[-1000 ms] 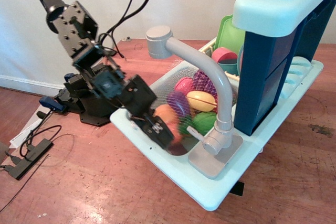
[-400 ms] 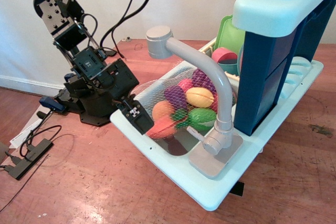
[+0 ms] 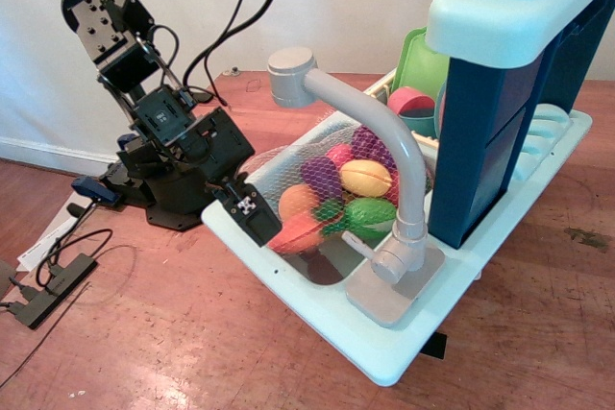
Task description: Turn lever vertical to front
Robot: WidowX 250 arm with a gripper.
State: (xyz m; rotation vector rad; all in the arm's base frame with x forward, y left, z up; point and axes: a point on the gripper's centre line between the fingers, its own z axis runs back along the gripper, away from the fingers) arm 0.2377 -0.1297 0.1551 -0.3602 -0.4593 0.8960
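Note:
The lever (image 3: 358,245) is a short grey stub sticking out leftward from the round grey hub (image 3: 394,260) at the foot of the toy faucet. The hub stands on the front rim of the pale blue toy sink (image 3: 317,309). The tall curved spout (image 3: 384,122) rises from the hub and arcs back left. My black gripper (image 3: 267,234) slants down over the sink's left rim, about a hand's width left of the lever and not touching it. Its jaws look closed together, with no gap showing. Its tip lies beside a red toy in the net.
A net bag of toy fruit and vegetables (image 3: 341,189) fills the sink basin between the gripper and the faucet. A dark blue and pale blue cabinet (image 3: 500,93) rises right of the faucet. A green tray (image 3: 418,64) and a pink cup (image 3: 411,103) stand behind it. Cables and the arm's base (image 3: 163,189) lie at the left.
The gripper has pulled back left and up, from inside the basin to the sink's left rim. The net bag of toys has shifted. Nothing moved in the last half second.

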